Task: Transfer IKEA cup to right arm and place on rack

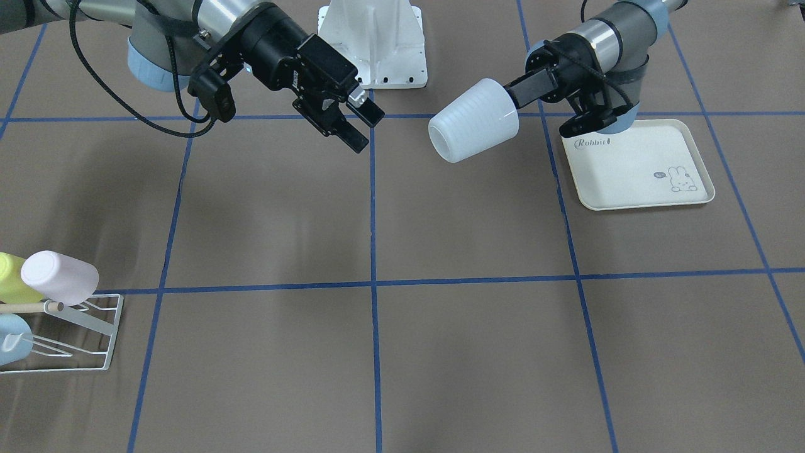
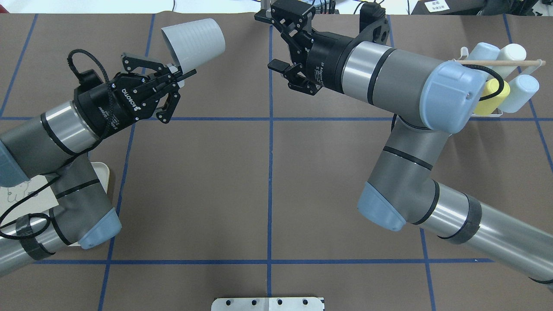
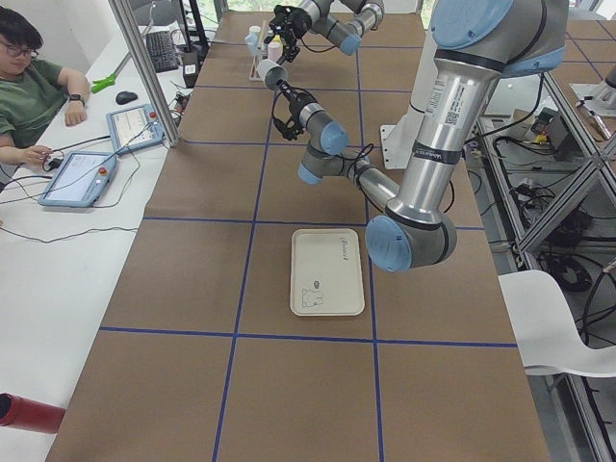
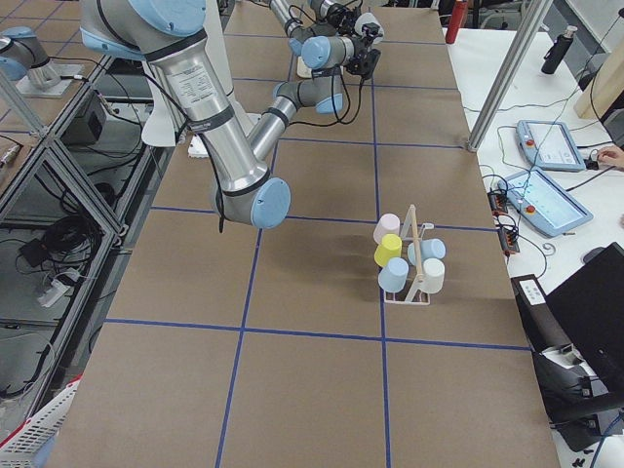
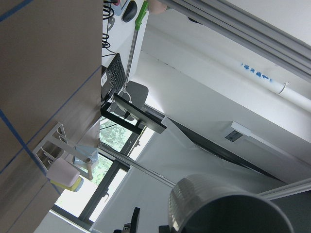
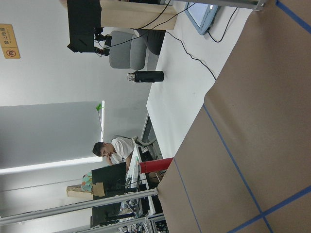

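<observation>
Left gripper (image 2: 185, 74): jaws closed down to a narrow slit, pinching the IKEA cup (image 2: 193, 39) by the wall at its wide open rim. The cup is white and ribbed, held in the air over the table (image 1: 402, 352), lying nearly on its side. It sticks out straight ahead of the fingertips, closed base pointing away from the left gripper toward the robot's right.

Right gripper (image 2: 270, 42): jaws spread wide, nothing between them. It is in the air facing the cup's closed base, near the cup but apart from it, with a clear gap in both the overhead and front views.

Below and behind the left gripper's wrist, a cream rabbit-print tray (image 1: 641, 170) lies flat on the table.

The rack (image 1: 94, 321) stands well apart from both grippers, far out beyond the right arm's elbow at the table's right end. Cups hang on its prongs: one pale pink (image 1: 60, 277), one yellow (image 1: 12, 277), one light blue (image 1: 11, 340), with more visible in the right side view. Its wooden rod (image 2: 497, 63) runs across the top.
</observation>
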Available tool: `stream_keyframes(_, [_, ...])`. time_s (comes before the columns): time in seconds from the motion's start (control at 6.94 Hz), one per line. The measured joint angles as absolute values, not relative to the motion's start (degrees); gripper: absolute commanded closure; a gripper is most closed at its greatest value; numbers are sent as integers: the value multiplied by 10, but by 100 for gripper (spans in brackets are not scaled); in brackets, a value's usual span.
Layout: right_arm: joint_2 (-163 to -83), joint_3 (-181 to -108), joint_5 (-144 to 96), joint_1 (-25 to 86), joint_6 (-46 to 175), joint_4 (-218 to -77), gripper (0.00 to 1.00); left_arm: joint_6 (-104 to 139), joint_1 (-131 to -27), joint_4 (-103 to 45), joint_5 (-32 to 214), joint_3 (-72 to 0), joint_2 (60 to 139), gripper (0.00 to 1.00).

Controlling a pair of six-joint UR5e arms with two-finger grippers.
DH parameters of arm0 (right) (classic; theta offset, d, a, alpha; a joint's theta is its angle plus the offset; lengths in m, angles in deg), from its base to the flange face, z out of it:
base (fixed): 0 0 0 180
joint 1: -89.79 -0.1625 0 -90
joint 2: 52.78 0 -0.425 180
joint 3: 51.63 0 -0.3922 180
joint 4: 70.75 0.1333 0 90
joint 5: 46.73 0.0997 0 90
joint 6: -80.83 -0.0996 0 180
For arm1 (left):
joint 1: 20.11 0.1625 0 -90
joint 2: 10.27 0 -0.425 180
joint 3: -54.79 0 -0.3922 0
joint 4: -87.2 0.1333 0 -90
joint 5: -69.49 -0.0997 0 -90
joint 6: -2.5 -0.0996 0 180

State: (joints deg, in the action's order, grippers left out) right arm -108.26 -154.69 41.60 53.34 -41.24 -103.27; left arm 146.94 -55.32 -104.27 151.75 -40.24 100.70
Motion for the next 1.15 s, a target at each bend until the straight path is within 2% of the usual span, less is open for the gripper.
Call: stream_keyframes(1.15, [-1058,-1521,389,563,-411,-1032,0,1464,-518,-1037,1498,-375,1037,100])
